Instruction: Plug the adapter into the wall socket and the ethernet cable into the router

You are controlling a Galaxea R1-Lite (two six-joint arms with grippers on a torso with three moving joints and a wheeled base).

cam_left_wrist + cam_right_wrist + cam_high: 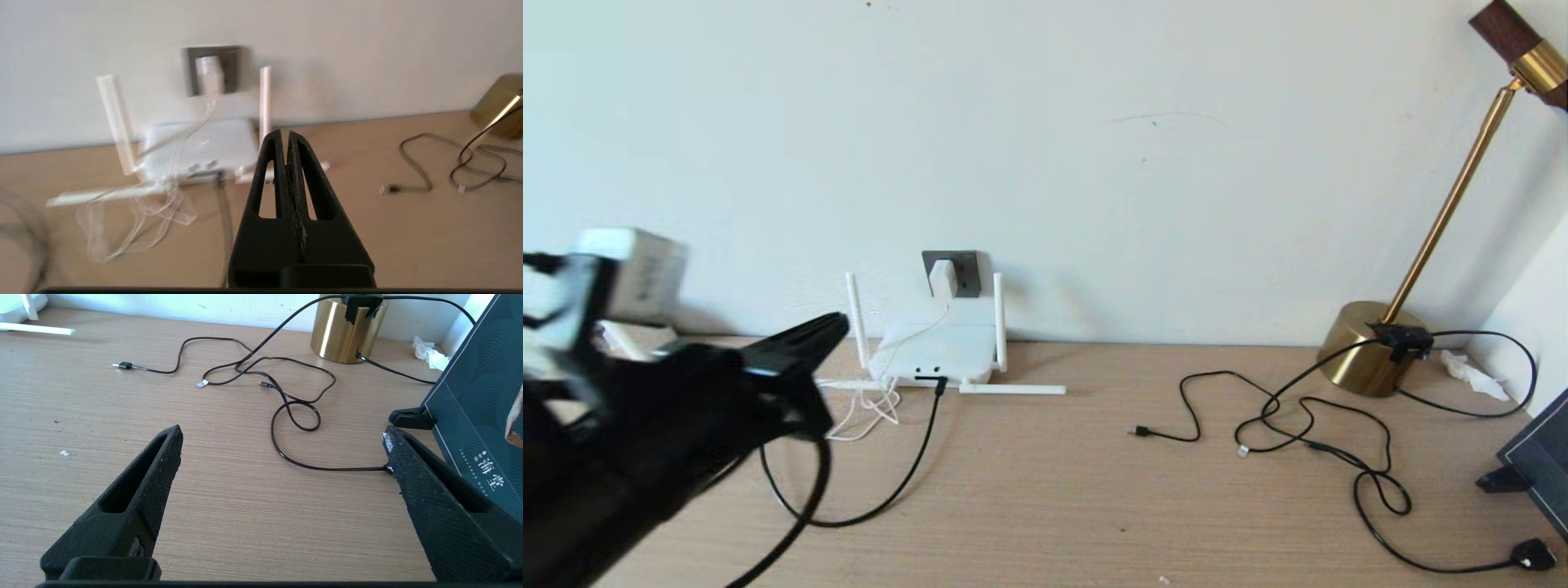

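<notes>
With its two black fingers pressed flat together and nothing between them, the left gripper (286, 136) hangs above the desk (1094, 490) in front of the router (935, 355) and a little to its left, holding nothing. Behind the router, the adapter (943, 278) sits plugged into the wall socket (968, 269), its thin white cord (870, 408) dropping over the router and pooling in loops at the router's front left. From the router's front edge the ethernet cable (907, 474) is plugged in and curves forward across the desk. Well to the router's right, near the brass lamp (1372, 347) and thin black cables (294, 412), the right gripper (282, 445) rests low over the desk, fingers spread wide and empty.
</notes>
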